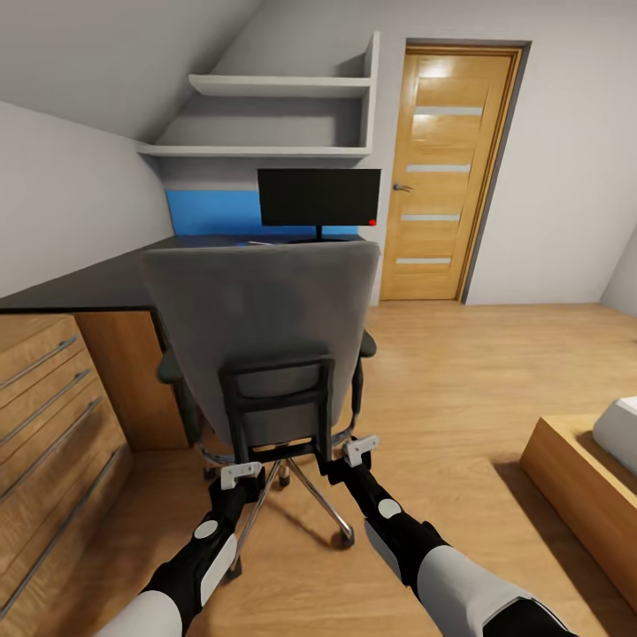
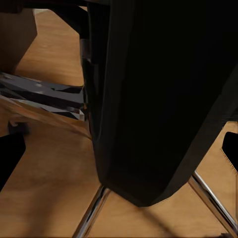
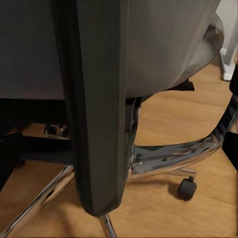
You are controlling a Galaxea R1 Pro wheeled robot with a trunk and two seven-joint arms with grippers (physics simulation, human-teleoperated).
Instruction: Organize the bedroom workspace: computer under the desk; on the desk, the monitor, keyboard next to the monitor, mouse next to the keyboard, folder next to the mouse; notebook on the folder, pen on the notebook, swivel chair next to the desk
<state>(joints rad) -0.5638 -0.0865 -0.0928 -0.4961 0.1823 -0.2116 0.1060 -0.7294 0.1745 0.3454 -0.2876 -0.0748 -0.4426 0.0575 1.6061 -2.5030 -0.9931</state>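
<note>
Your desk (image 1: 97,285) runs along the left of the frame, with the monitor (image 1: 319,197) at upper center on its far end. The swivel chair (image 1: 261,341) fills the middle, back toward you. Your left gripper (image 1: 240,475) and right gripper (image 1: 360,450) each straddle a black backrest upright; I cannot tell whether either is clamped.

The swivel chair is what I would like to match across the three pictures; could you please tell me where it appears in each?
Head view: the swivel chair stands at centre, its grey back towards the camera, before the desk.
Left wrist view: its black back bracket looms close at centre-right.
Right wrist view: the same kind of black upright runs down left of centre, grey upholstery behind it.
Shared landmark: the chrome star base.
</note>
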